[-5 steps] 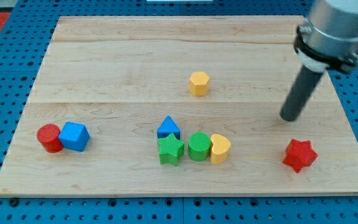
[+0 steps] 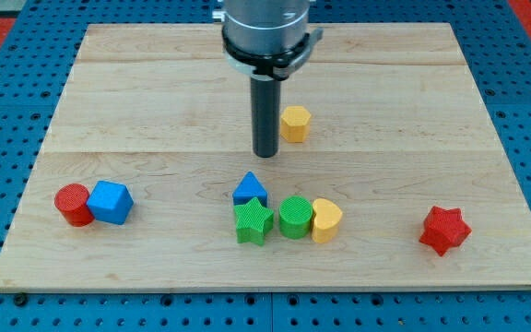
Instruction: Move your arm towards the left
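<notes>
Beside yellow hexagon block (image 2: 295,123) | my tip (image 2: 265,154) | wooden board (image 2: 155,101)

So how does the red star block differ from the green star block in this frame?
The red star-shaped block is red and sits alone near the view's right edge of the wooden board; the green star-shaped block is green and packed in a cluster, against the blue triangular block and the green round block. My tip is nearer the green star. Both share a star outline and ridged texture.
</notes>
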Robot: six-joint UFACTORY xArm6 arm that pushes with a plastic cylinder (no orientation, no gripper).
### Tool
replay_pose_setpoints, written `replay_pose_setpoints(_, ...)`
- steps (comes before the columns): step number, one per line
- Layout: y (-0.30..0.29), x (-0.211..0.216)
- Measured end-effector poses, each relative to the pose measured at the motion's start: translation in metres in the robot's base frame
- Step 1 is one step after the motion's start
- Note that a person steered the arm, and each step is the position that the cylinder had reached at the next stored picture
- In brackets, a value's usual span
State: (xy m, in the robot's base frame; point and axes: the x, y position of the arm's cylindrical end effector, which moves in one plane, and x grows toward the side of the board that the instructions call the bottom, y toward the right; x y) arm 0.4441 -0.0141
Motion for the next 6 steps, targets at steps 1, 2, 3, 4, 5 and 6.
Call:
replay_pose_setpoints(1,-0.048,0.0)
replay_pose_setpoints(2,-0.095,0.0)
replay_pose_setpoints(3,-0.132,0.001)
replay_pose_setpoints(4,-0.156,0.001)
replay_pose_setpoints(5,-0.186,0.009)
replay_pose_setpoints(6,-0.228,0.045)
